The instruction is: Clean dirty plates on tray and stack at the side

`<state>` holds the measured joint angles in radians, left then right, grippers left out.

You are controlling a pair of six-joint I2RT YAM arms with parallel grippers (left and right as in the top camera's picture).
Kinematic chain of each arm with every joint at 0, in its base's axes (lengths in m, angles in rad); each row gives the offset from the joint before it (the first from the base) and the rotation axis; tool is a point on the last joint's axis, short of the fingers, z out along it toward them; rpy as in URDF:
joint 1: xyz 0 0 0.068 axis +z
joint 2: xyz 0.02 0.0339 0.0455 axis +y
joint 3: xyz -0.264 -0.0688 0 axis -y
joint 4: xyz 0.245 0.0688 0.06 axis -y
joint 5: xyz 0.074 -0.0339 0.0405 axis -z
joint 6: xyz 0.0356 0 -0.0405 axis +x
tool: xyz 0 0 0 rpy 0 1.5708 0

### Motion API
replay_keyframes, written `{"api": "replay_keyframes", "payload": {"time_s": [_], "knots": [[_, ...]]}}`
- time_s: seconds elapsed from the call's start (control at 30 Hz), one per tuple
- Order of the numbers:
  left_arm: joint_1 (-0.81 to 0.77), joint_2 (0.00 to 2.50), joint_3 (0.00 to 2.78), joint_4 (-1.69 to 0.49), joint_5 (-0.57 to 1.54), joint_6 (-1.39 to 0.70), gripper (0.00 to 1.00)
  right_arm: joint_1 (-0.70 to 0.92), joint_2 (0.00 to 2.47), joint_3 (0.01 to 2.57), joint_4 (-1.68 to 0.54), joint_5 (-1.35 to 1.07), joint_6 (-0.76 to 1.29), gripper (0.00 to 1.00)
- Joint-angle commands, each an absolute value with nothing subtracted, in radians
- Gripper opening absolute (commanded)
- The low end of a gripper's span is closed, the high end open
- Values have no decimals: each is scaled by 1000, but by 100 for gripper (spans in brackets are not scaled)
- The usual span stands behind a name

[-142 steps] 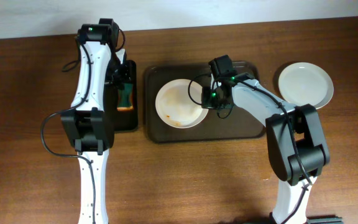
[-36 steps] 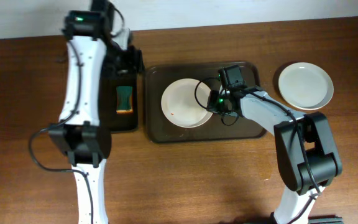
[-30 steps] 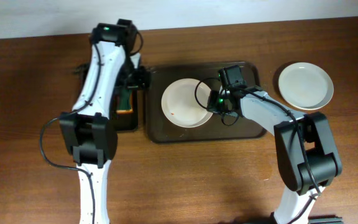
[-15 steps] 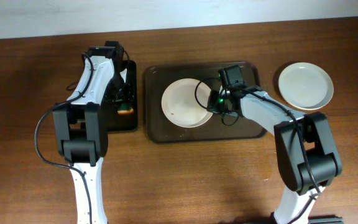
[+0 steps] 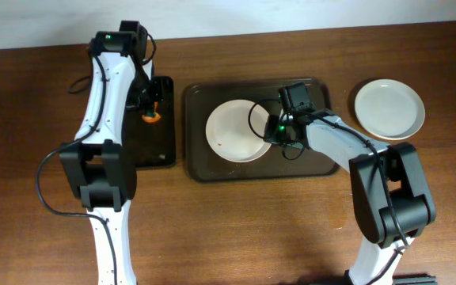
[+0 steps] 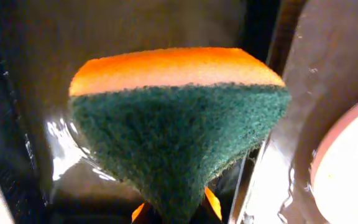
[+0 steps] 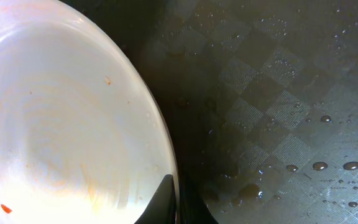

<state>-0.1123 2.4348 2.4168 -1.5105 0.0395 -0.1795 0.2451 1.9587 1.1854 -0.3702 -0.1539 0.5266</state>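
Glossy white plate [image 7: 55, 124], wet checker-textured tray [image 7: 278, 93], rough fibrous sponge [image 6: 179, 130], wood-grain table [image 5: 252, 229]

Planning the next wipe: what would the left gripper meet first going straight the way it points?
The left gripper's held sponge would likely touch the black tray's wet floor first; depth is unclear.

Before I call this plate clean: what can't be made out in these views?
Left hand: the sponge fills the left wrist view and covers its fingers.
Plate on the tray: the right wrist view cuts off its left part; overhead, the right hand covers its right rim, and faint marks are too small.
Side plate: overhead looks straight down, so one plate or a stack cannot be told.
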Motion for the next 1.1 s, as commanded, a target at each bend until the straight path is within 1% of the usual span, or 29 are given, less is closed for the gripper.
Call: {"api": "replay_keyframes", "payload": {"time_s": [0.0,0.1,0.17,0.3,0.37,0.4,0.43,0.47,0.5,0.57,0.63,0.67,0.7,0.83,0.87,0.9,0.97,1.0,1.03,1.07], "knots": [[-107,2419,2485,-1528,30,-179,0,249,1953,1172,-381,-119,532,4],[-105,2422,2439,-1499,28,-216,0,249,1953,1172,-382,-119,532,4],[-102,2422,2336,-1474,29,-244,0,249,1953,1172,-384,-119,532,4],[-90,2422,2095,-1344,29,-254,0,249,1953,1172,-385,-119,532,4],[-81,2422,2073,-1333,29,-253,2,249,1953,1172,-385,-119,532,4],[-80,2422,2073,-1331,29,-253,29,249,1953,1172,-384,-119,532,4],[-79,2422,2073,-1324,29,-253,82,249,1953,1172,-384,-119,532,4],[-79,2422,2073,-1308,29,-253,94,249,1953,1172,-384,-119,532,4],[-79,2422,2073,-1283,29,-241,97,249,1953,1172,-384,-119,532,4],[-80,2422,2073,-1241,28,-230,99,249,1953,1172,-385,-119,532,4],[-80,2422,2073,-1201,28,-226,87,249,1953,1172,-384,-119,532,4],[-80,2423,2073,-1188,29,-219,67,249,1953,1172,-385,-119,532,4],[-80,2423,2073,-1188,29,-219,51,249,1953,1172,-385,-119,532,4],[-80,2423,2072,-1213,29,-215,45,249,1953,1172,-384,-119,532,4],[-80,2423,2072,-1212,29,-211,37,249,1953,1172,-384,-119,532,4],[-80,2423,2072,-1210,29,-211,2,249,1953,1172,-385,-119,532,4],[-78,2422,2073,-1196,29,-212,0,249,1953,1172,-385,-119,532,4],[-75,2422,2073,-1203,29,-212,6,249,1953,1172,-385,-119,532,4],[-73,2422,2073,-1216,29,-212,88,249,1953,1172,-385,-119,532,4],[-73,2422,2073,-1230,29,-211,100,249,1953,1172,-384,-119,532,4]]}}
